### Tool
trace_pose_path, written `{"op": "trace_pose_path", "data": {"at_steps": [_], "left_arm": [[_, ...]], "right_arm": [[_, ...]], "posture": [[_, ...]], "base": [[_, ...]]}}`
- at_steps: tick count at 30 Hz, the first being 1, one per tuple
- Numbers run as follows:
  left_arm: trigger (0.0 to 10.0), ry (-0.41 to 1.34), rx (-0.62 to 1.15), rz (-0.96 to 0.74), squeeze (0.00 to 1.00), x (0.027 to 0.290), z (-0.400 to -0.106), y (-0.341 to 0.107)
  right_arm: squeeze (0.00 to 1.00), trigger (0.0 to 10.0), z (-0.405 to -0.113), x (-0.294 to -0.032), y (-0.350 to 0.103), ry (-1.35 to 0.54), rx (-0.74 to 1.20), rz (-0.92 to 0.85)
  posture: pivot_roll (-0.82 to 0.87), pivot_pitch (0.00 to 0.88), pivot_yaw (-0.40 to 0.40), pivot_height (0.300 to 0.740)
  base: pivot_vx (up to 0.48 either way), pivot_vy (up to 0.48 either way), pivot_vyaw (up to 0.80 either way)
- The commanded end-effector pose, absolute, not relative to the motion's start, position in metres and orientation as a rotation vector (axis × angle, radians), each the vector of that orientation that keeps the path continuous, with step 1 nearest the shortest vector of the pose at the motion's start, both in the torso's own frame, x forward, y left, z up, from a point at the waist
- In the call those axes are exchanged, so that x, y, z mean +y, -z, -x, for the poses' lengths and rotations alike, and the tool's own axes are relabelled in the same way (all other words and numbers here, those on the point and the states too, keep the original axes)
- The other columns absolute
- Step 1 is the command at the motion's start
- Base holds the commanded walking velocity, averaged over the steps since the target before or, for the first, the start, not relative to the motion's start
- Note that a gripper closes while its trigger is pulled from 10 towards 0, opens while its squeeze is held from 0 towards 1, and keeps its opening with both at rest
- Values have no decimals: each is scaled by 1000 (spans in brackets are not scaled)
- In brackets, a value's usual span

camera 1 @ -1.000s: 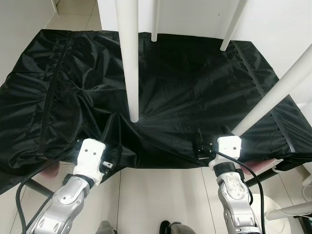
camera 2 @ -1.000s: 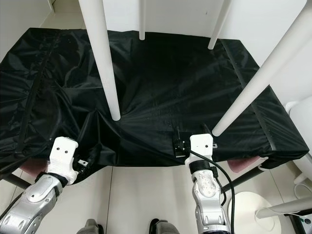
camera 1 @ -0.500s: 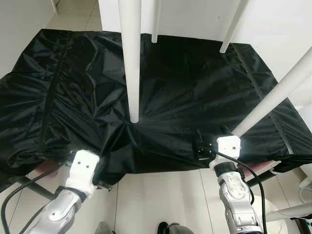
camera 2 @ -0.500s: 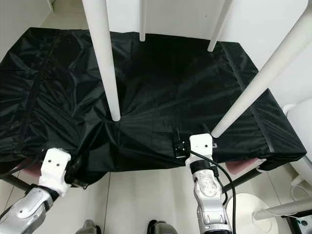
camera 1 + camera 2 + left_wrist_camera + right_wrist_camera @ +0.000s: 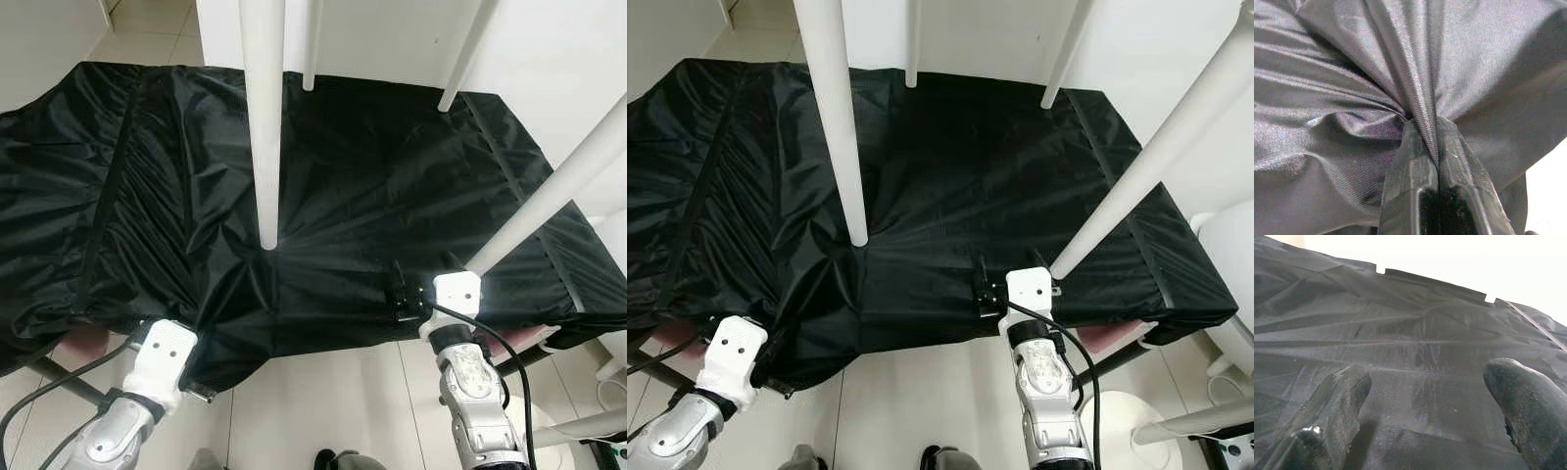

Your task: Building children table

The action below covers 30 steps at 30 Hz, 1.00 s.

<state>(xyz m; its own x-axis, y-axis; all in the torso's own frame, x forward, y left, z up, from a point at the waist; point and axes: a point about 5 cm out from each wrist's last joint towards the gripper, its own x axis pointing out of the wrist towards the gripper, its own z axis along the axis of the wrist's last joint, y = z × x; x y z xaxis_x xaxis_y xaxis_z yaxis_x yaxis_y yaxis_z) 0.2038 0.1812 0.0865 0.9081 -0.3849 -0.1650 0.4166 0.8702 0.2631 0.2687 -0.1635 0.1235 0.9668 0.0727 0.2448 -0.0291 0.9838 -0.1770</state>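
A black cloth (image 5: 372, 166) covers a low cot in front of me. Four white table legs stand on it: a near left leg (image 5: 263, 117), a near right leg (image 5: 558, 186) and two at the back (image 5: 312, 44). My left gripper (image 5: 1436, 161) is shut on a pinched fold of the cloth at its front left edge (image 5: 196, 377), below the cot's rim. My right gripper (image 5: 1435, 396) is open, its fingers spread over the cloth at the front edge (image 5: 423, 272), just left of the near right leg's foot.
A pink cot edge (image 5: 83, 343) and a dark metal cot bar (image 5: 59, 380) show under the cloth at the front left. A white round base (image 5: 1117, 421) stands on the tiled floor at the lower right. A white wall (image 5: 392, 39) rises behind the cot.
My left gripper has drawn the cloth's front left edge down and toward me, stretching the folds on the left smoother. The right gripper has stayed in place.
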Motion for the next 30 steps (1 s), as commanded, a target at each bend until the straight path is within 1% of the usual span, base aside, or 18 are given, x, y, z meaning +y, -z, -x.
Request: {"op": "trace_pose_path", "data": {"at_steps": [1, 3, 4, 5, 8, 9, 10, 11, 12, 13, 17, 18, 20, 21, 26, 27, 30], "left_arm": [[510, 709, 292, -308, 0, 176, -181, -57], [510, 711, 322, -321, 0, 179, -178, -50], [1333, 702, 340, -334, 0, 182, -176, -46], [2706, 693, 353, -343, 0, 184, -175, -43], [2706, 693, 353, -343, 0, 184, -175, -43], [3608, 695, 357, -352, 0, 185, -174, -41], [3608, 695, 357, -352, 0, 185, -174, -41], [8392, 690, 377, -376, 0, 188, -172, -34], [8392, 690, 377, -376, 0, 188, -172, -34], [10000, 675, 403, -392, 0, 191, -171, -28], [10000, 663, 420, -410, 0, 193, -169, -21], [10000, 661, 422, -388, 110, 193, -169, -20], [10000, 661, 422, -388, 110, 193, -169, -20], [10000, 662, 418, -366, 1000, 193, -169, -21], [10000, 648, 417, -373, 1000, 194, -171, -19], [10000, 651, 420, -383, 0, 195, -171, -18], [10000, 657, 419, -395, 0, 197, -170, -17]], "right_arm": [[0, 10000, -268, -166, -120, -56, -238, 190], [0, 10000, -268, -166, -120, -55, -237, 192], [0, 10000, -268, -166, -120, -55, -236, 193], [0, 10000, -268, -166, -119, -55, -235, 194], [0, 10000, -268, -166, -119, -55, -235, 194], [0, 10000, -268, -166, -119, -55, -234, 193], [0, 10000, -268, -166, -119, -55, -234, 193], [0, 10000, -267, -166, -117, -57, -229, 195], [0, 10000, -267, -166, -117, -57, -229, 195], [0, 10000, -267, -167, -115, -59, -222, 199], [0, 10000, -266, -167, -112, -63, -212, 205], [0, 10000, -266, -166, -111, -69, -206, 209], [0, 10000, -266, -166, -111, -69, -206, 209], [0, 10000, -265, -166, -109, -73, -202, 213], [0, 10000, -264, -166, -107, -77, -195, 217], [0, 10000, -264, -167, -105, -78, -189, 221], [0, 10000, -261, -168, -98, -86, -175, 239]], "posture": [[132, 137, -74, 740], [131, 138, -74, 740], [131, 138, -74, 740], [131, 138, -74, 740], [131, 138, -74, 740], [132, 141, -73, 740], [132, 141, -73, 740], [131, 146, -73, 740], [131, 146, -73, 740], [132, 150, -72, 740], [132, 150, -72, 740], [131, 154, -72, 740], [131, 154, -72, 740], [131, 156, -72, 740], [131, 158, -70, 740], [127, 161, -70, 740], [128, 163, -69, 740]], "base": [[0, 0, 0], [0, 0, 0], [0, 0, 0], [0, 0, 0], [0, 0, 0], [0, 0, 0], [0, 0, 0], [0, 0, 0], [0, 0, 0], [0, 0, 0], [0, 0, 0], [0, 0, 0], [0, 0, 0], [0, 0, 0], [0, 0, 0], [0, 0, 0], [0, 0, 0]]}}
